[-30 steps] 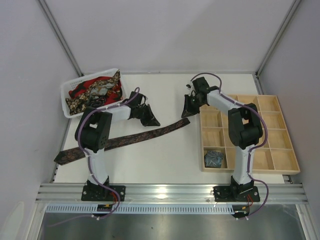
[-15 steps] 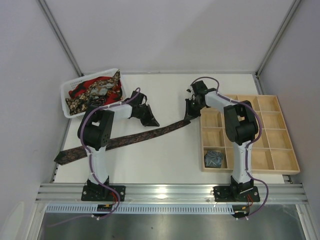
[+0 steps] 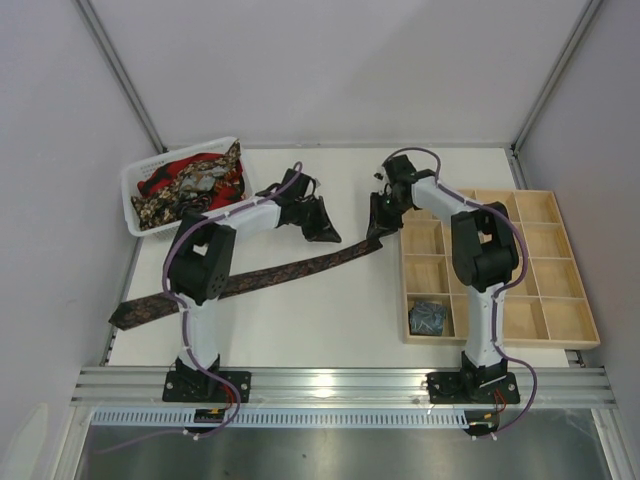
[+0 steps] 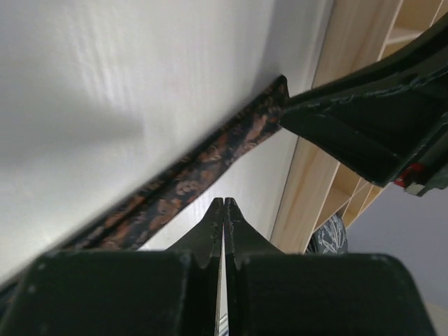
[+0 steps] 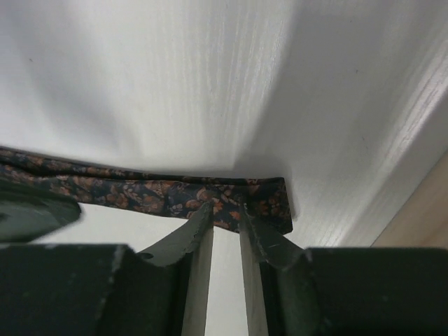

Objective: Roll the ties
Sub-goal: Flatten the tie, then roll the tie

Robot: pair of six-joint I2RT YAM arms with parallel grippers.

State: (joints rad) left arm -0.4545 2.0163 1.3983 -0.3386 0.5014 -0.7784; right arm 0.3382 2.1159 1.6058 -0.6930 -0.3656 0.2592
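Roll barely begun: right gripper, slightly parted, sits at narrow end of maroon tie; left gripper clenched, empty; next likely pinch-and-curl.

Top view: 1 dark patterned tie lies flat and unrolled, running diagonally across the white table from the near-left edge to just beside the wooden tray. At its far-right end sits the right gripper; contact not resolvable. Close by, behind the tie, is the left gripper, apart from the right one. The tray's near-left compartment holds 1 grey-blue coil. The white basket, far left, holds heaped red and gold-black ties.
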